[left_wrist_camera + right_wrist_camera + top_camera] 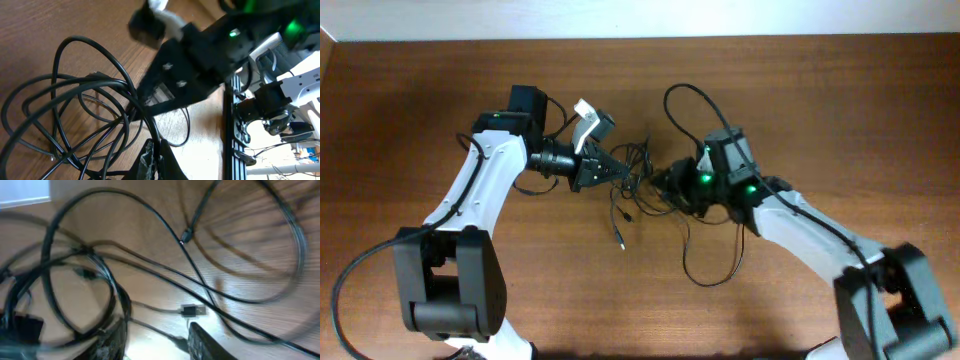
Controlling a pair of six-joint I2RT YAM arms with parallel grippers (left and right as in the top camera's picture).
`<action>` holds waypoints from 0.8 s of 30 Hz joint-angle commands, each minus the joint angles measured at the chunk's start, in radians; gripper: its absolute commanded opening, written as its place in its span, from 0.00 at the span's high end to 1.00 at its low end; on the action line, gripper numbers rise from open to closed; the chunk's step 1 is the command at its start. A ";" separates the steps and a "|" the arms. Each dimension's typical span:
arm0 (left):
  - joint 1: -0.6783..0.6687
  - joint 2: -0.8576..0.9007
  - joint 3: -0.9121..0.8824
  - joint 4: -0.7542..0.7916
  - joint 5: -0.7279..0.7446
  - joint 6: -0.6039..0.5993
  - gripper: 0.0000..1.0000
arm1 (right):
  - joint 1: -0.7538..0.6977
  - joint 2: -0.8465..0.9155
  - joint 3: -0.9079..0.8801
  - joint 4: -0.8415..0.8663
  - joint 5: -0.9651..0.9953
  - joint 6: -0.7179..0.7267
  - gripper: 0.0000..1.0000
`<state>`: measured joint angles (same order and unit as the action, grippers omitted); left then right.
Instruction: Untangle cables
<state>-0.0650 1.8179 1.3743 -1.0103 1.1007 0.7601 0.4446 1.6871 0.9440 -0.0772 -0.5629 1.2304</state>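
One knot of cables (638,163) between two tools: left tool (613,171) pressed together, right tool (156,331) spread.

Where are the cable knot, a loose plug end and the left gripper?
cable knot (638,172), overhead view, middle of the bunched loops.
loose plug end (192,311), right wrist view, the plug's body.
left gripper (613,168), overhead view, between its fingertips.

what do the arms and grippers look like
The left arm and right arm have white links, black joints, black bases and thick black cables. The left gripper and right gripper are black; green lights glow by the right wrist.
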 commanded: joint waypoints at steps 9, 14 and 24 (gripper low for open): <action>0.001 0.006 -0.003 -0.001 0.029 0.020 1.00 | 0.035 0.119 -0.003 0.166 0.265 0.312 0.54; 0.001 0.006 -0.003 -0.002 0.027 0.020 1.00 | 0.047 0.120 -0.003 0.144 0.276 -0.101 0.51; 0.001 0.006 -0.003 -0.002 0.019 0.019 0.99 | -0.008 0.120 -0.003 0.166 -0.081 -0.887 0.50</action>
<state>-0.0650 1.8179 1.3743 -1.0100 1.1000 0.7601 0.4385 1.8027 0.9386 0.0837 -0.5823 0.4603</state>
